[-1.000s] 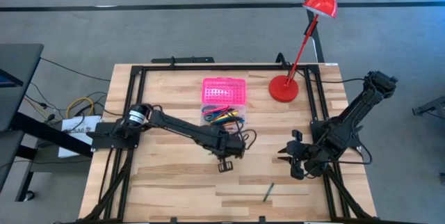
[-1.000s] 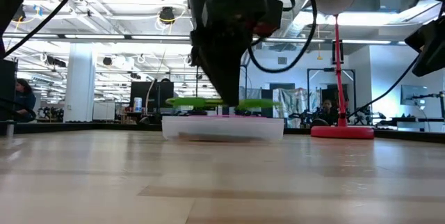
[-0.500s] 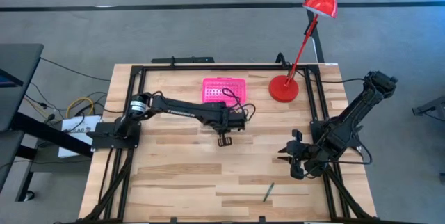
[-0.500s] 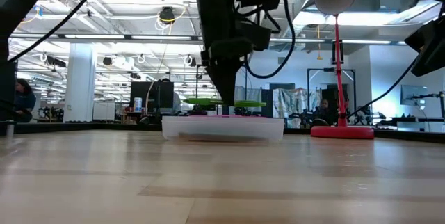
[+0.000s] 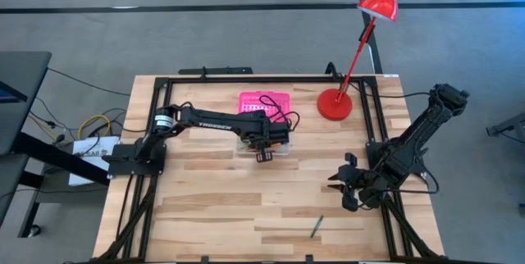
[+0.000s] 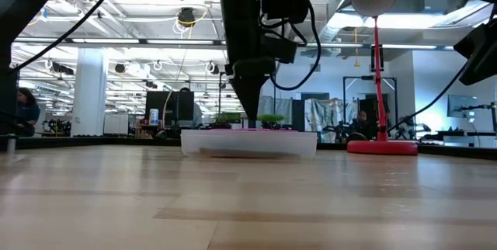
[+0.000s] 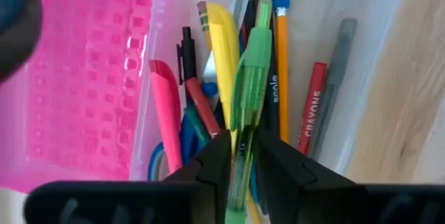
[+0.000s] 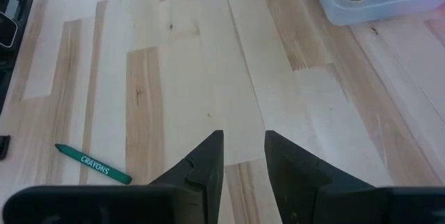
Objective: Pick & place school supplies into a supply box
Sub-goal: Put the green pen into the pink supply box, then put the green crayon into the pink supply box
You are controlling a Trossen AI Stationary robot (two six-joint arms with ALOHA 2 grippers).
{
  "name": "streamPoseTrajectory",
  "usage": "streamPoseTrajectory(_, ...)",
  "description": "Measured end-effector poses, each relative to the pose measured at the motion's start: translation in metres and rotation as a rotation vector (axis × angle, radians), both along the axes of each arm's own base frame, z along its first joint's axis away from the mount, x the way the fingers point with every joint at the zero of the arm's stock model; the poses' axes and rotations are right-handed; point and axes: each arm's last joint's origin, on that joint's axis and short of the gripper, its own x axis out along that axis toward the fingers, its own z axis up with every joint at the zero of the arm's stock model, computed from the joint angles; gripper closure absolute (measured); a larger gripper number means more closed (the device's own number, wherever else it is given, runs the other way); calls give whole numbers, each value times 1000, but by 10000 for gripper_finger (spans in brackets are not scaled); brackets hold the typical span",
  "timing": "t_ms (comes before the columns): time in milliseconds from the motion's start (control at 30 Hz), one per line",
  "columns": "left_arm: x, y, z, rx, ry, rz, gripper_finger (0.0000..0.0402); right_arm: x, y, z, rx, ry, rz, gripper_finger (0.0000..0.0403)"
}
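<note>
The supply box (image 5: 264, 143) has a clear base and an open pink lid (image 5: 264, 102) lying flat on its far side. In the left wrist view the base (image 7: 361, 57) holds several pens, pencils and crayons. My left gripper (image 5: 264, 154) (image 6: 252, 114) hangs over the base, opening around a green pen (image 7: 252, 71). A green crayon (image 5: 317, 225) (image 8: 94, 165) lies flat near the table's near edge. My right gripper (image 5: 344, 188) (image 8: 242, 151) waits open over bare wood at the right, above and to the right of the crayon. My left gripper is opening its two fingers on either side of the green pen's barrel (image 7: 240, 156) near its middle. It comes from above, pointing down, with the fingers across the pen. The pen (image 6: 272, 117) is roughly level just above the supplies in the box, parallel to them.
A red desk lamp stands on its round base (image 5: 335, 104) (image 6: 380, 147) right of the box, its head reaching past the far edge. A black frame rail (image 5: 246, 79) runs around the table. Bare wood lies between the box and the crayon.
My left gripper, shut on the green pen before and now opening, has travelled toward the table's far edge. It went from just near of the box to directly over the clear base, carrying the pen level. The right arm has kept still.
</note>
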Motion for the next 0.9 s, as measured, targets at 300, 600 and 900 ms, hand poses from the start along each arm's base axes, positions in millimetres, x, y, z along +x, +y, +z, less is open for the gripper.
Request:
streamPoseTrajectory(300, 0, -2, 0, 46, 9, 0, 281, 0, 0, 0, 6, -4, 0, 305)
streamPoseTrajectory(600, -10, -37, 35, -133, -126, 85, 281, 4, 14, 6, 31, -15, 280, 305)
streamPoseTrajectory(900, -21, -106, 65, -8, -304, 11, 283, 18, 24, 10, 46, -89, 507, 305)
